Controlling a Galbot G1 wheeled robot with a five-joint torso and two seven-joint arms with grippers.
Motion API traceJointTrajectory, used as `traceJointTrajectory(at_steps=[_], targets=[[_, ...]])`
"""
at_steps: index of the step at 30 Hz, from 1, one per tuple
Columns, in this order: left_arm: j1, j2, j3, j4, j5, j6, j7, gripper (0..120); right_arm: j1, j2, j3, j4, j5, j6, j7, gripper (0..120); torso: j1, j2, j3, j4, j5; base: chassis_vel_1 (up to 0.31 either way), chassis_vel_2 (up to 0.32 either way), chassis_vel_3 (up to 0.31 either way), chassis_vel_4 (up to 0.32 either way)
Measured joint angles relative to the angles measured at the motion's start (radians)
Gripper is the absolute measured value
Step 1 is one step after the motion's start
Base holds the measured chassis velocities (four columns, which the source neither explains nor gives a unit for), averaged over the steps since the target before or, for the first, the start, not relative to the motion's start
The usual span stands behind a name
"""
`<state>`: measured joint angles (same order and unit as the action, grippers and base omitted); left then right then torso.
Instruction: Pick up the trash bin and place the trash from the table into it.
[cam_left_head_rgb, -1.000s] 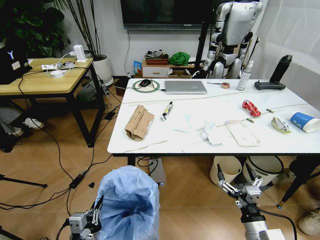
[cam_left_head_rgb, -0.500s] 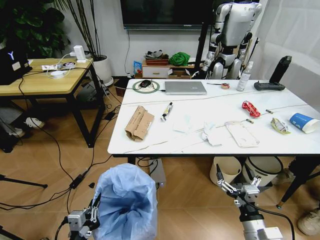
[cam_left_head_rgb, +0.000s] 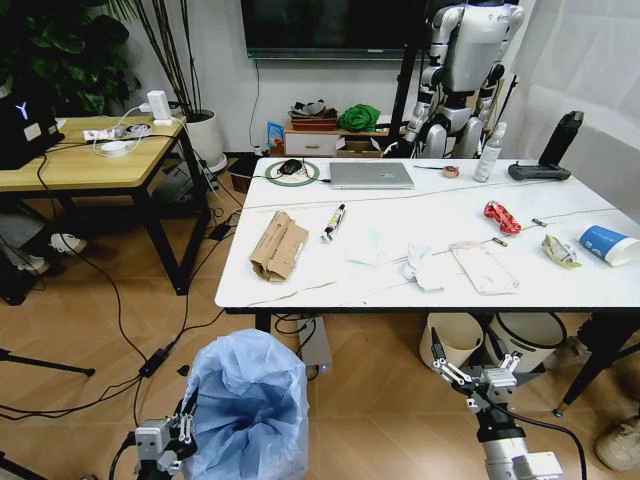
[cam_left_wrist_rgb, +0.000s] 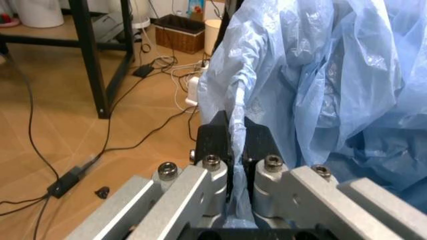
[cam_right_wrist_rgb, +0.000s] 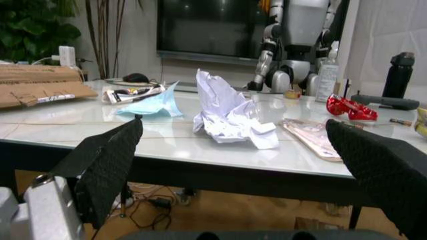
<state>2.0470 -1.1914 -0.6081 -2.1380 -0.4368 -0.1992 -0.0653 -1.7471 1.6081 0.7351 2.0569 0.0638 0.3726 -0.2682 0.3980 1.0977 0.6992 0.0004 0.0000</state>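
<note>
Two grippers low in the head view. Left gripper (cam_left_head_rgb: 178, 432) sits against the side of the bin (cam_left_head_rgb: 250, 405), which is held off the floor in front of the table (cam_left_head_rgb: 330, 290). Right gripper (cam_left_head_rgb: 470, 376) hangs below the table edge, jaws spread, holding nothing. Trash on the tabletop: brown bag (cam_left_head_rgb: 278, 244), tissues (cam_left_head_rgb: 421, 266), pouch (cam_left_head_rgb: 484, 266), red wrapper (cam_left_head_rgb: 502, 215), cup (cam_left_head_rgb: 608, 243).

Left wrist view: left gripper (cam_left_wrist_rgb: 236, 142) clenched on the blue bag of the bin (cam_left_wrist_rgb: 320, 80).

Right wrist view: fingers (cam_right_wrist_rgb: 110, 165) wide apart, tissues (cam_right_wrist_rgb: 230, 112) and pouch (cam_right_wrist_rgb: 312, 137) on the table (cam_right_wrist_rgb: 200, 152) beyond.
</note>
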Motion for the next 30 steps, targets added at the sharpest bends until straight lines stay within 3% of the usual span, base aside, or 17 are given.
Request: traceJointTrajectory(at_steps=[30], targets=[[0.008,-0.007,-0.016,-0.001,0.037,-0.031,0.036,0,-0.009,0.0,-0.006,0.004,-0.001,0.002,0.001,100,-0.001,-0.003,-0.002,0.0,0.0,0.0,0.0,0.0,0.0]])
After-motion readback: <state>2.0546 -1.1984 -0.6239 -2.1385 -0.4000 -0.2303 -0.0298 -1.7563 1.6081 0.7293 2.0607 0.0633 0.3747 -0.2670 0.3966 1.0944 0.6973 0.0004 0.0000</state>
